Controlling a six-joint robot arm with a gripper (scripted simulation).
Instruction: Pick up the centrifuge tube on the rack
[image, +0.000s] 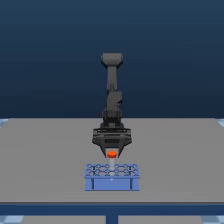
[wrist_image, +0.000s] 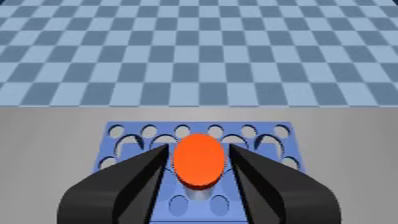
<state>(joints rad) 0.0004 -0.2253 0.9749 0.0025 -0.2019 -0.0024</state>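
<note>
- Orange-red is the cap of the centrifuge tube (wrist_image: 197, 159); in your wrist view it fills the gap between the two dark fingers (wrist_image: 133, 182), and the pale body below it is barely visible under the cap.
- You see the same cap in the exterior view as a small orange spot just above the back edge of the rack (image: 111, 177), between the fingertips of the gripper (image: 112, 151).
- Your wrist view shows the fingers lying close along both sides of the cap. Whether they touch it, or press on it, cannot be told from either picture.
- Whether the tube stands in a hole of the rack or is lifted clear of it cannot be told; the cap sits over the middle of the hole grid.
- Light-blue rack: you see rows of round holes on top and two dark vertical marks on the face turned to the exterior camera.
- The rack rests on a grey table (image: 45, 150), near its front edge in the exterior view.
- The dark arm (image: 112, 85) rises upright behind the rack, gripper pointing down.
- Beyond the table, your wrist view shows a blue chequered floor (wrist_image: 199, 50).
</note>
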